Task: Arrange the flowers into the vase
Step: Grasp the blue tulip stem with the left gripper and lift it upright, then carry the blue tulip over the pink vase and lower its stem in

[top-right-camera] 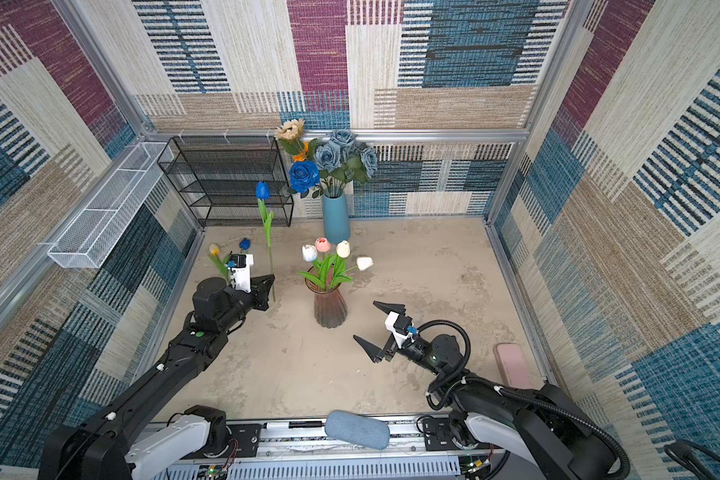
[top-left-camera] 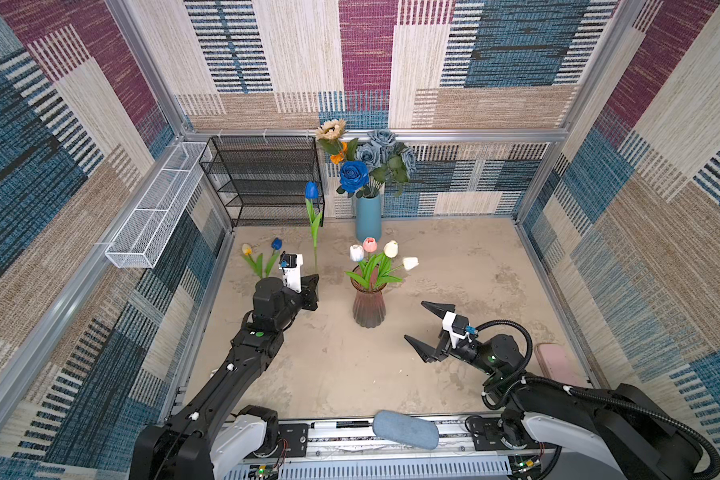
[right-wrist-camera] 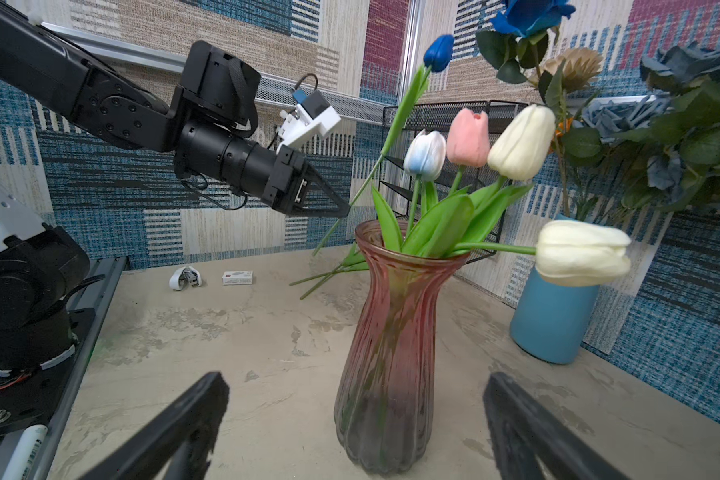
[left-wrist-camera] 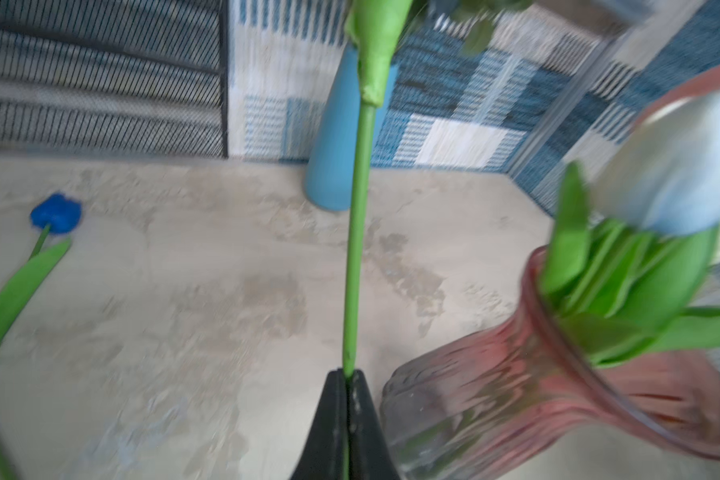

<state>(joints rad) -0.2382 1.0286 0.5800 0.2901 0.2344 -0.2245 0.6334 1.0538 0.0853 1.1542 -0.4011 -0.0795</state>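
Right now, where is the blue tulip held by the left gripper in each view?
Top view: blue tulip stands upright, left of the pink vase.
Top view: blue tulip also left of it.
Left wrist: blue tulip stem rises from left gripper; bloom out of frame.
Right wrist: blue tulip tilted, beyond the vase.
Shared landmark: pink vase.

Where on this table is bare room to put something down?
Bare: back right, between the blue vase, the pink vase and the right wall; front centre, between left arm and right arm. Crowded: left side, two tulips lying by the left gripper.
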